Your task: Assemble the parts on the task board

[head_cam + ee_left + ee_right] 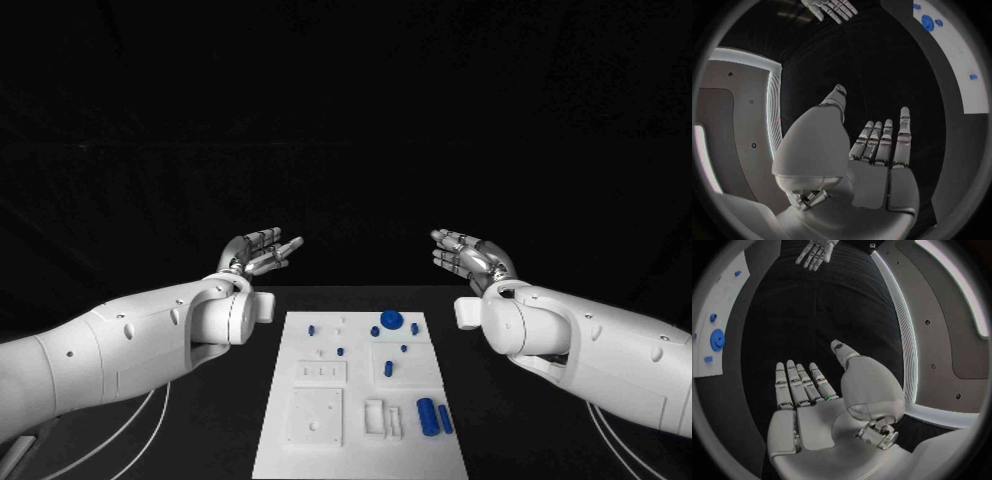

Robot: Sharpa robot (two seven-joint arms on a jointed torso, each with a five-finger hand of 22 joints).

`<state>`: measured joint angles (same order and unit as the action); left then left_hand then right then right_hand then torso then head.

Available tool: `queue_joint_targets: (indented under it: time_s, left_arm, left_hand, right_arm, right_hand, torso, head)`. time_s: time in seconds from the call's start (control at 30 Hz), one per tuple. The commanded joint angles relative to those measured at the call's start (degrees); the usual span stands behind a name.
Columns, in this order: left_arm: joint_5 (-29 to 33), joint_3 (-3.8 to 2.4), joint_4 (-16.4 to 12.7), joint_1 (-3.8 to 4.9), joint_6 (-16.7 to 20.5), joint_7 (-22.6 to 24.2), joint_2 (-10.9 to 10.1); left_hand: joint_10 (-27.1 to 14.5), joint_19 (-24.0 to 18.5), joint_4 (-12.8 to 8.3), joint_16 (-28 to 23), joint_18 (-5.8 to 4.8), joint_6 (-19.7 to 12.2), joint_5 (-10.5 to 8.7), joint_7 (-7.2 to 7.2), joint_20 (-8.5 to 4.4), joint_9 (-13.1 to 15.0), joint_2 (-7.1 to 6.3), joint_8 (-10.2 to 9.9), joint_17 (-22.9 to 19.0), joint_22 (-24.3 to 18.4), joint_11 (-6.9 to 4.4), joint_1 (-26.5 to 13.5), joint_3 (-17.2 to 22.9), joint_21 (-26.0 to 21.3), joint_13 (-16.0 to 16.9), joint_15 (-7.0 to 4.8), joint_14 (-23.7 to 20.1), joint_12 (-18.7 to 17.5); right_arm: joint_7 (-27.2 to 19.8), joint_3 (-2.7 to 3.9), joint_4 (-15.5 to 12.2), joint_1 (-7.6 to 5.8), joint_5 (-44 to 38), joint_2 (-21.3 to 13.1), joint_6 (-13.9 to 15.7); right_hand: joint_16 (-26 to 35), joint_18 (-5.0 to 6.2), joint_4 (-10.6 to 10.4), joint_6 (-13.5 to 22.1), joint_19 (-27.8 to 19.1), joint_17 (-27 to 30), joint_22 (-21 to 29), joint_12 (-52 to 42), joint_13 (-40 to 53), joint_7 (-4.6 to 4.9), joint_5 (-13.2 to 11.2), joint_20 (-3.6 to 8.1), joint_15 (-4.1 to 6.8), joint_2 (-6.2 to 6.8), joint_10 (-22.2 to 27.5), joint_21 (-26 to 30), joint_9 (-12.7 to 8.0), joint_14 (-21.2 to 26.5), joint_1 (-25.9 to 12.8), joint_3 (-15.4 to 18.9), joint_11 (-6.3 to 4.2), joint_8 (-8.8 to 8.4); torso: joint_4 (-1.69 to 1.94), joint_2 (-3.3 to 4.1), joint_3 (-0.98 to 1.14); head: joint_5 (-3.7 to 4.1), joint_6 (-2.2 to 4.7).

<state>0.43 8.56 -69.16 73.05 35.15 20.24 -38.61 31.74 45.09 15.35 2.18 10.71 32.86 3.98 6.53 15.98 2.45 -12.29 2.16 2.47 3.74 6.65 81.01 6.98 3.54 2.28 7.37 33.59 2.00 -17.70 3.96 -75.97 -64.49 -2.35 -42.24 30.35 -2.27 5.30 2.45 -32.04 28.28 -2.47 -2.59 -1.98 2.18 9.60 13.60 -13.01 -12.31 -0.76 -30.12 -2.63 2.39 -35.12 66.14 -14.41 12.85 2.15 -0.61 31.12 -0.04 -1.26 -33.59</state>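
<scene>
From the head view, the white task board [310,420] lies mid-table between the 2 arms, blue parts [391,319] scattered over it (a round disc toward its far end, 2 cylinders near its right edge), and the left hand [260,252] and right hand [472,254] hover beyond it, holding nothing. In each wrist view that hand's fingers [879,140] [798,382] stretch out straight, thumb apart, above the black table [817,310]

My black table [519,420] carries the white task board [320,440] at its middle, running from the near edge toward the far side, with white cables [144,420] lying at its left.
</scene>
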Motion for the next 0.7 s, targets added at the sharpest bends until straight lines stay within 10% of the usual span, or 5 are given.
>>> queue_joint_targets:
  time_s: [0.03, 0.37, 0.4, 0.43, 0.7]
  left_arm:
    - [0.3, 0.7, 2.4, 1.32, -7.1, -5.5, 0.8]
    - [0.4, 1.62, 4.7, 2.75, -8.7, -6.9, 1.5]
    - [0.0, 1.65, 2.8, 2.74, -9.6, -6.3, 0.7]
    - [-0.3, 1.66, 2.5, 2.74, -9.5, -6.0, 0.5]
    - [-2.3, 1.68, -1.8, 2.74, -9.4, -4.4, -2.1]
  left_hand:
    - [1.5, 1.8, 0.7, 0.4, 1.21, 1.6, 0.33, 0.26, 0.5, 0.2, -0.38, 0.4, 0.1, 0.2, 0.22, 3.0, 0.2, 0.4, 0.1, 0.25, 1.4, 0.4]
    - [3.9, 3.2, -0.6, 0.6, 1.72, 3.4, 0.29, 0.89, 0.45, 0.2, 0.64, 0.5, 0.3, 0.3, 0.86, 2.7, 0.7, 0.7, 0.2, 0.55, 5.4, 0.5]
    - [5.5, 4.0, -1.4, 0.6, 1.94, 4.4, 0.29, 1.13, 0.4, 0.3, 1.23, 0.5, 0.4, 0.4, 1.12, 2.4, 0.9, 1.0, 0.3, 0.7, 7.8, 0.6]
    - [7.9, 4.9, -2.8, 0.8, 2.13, 5.9, 0.36, 1.42, 0.21, 0.3, 2.03, 0.6, 0.5, 0.5, 1.44, 1.9, 1.1, 1.4, 0.4, 0.96, 11.3, 0.7]
    - [29.1, 14.3, -12.6, 2.2, -4.49, 19.7, 1.18, 2.39, -9.0, 1.0, 8.05, 1.2, 1.5, 2.5, 1.42, 0.0, 0.2, 8.1, 1.0, 0.09, 31.3, 1.4]
  right_arm:
    - [8.4, 0.48, 2.3, -0.62, -4.0, 0.5, -12.6]
    - [13.3, 1.58, 6.3, -1.85, -5.6, 1.2, -19.1]
    - [10.9, 1.58, 9.4, -1.78, -31.6, 3.0, -13.4]
    - [10.7, 1.58, 9.7, -1.76, -34.2, 3.2, -13.1]
    - [11.2, 1.58, 10.5, -1.57, -54.5, 4.4, -14.4]
  right_hand:
    - [-0.4, 0.92, 1.9, -2.4, 1.9, -0.2, -0.2, -0.4, 0.2, 2.19, 0.4, -0.3, -0.35, 0.4, -2.8, -0.5, 0.2, -2.7, 4.8, -0.5, 0.17, 0.44]
    - [-1.2, 1.51, 8.5, -18.9, 20.4, -0.9, -1.4, -1.1, 0.9, 0.53, 2.6, 2.16, 2.04, 2.65, -21.4, -3.8, 0.9, -22.1, 8.0, -3.3, -2.44, 1.14]
    - [-1.3, 1.63, 8.9, -21.5, 22.0, -1.0, -1.4, -1.2, 1.0, 0.26, 3.1, 2.75, 2.75, 2.87, -24.7, -4.4, 1.0, -24.3, 7.8, -4.0, -2.9, 1.29]
    - [-1.5, 1.74, 9.2, -24.4, 23.5, -1.1, -1.5, -1.3, 1.1, -0.01, 3.5, 3.38, 3.49, 3.05, -27.6, -5.0, 1.1, -26.4, 7.5, -4.6, -3.36, 1.48]
    - [-3.1, 1.74, 10.5, -29.1, 37.4, -2.3, -3.3, -1.3, 1.1, -1.26, 2.8, 9.76, 9.52, 4.1, -32.2, -11.6, 1.3, -43.1, 6.8, -6.1, -5.77, 1.52]
  torso:
    - [-0.01, -0.01, 0.0]
    - [-0.01, -0.01, 0.0]
    - [0.45, 0.35, -0.31]
    - [0.53, 0.45, -0.33]
    - [1.15, 2.07, -0.25]
  head:
    - [0.0, -0.01]
    - [0.0, -0.01]
    - [-0.35, -0.69]
    - [-0.28, -0.71]
    - [0.16, -0.42]
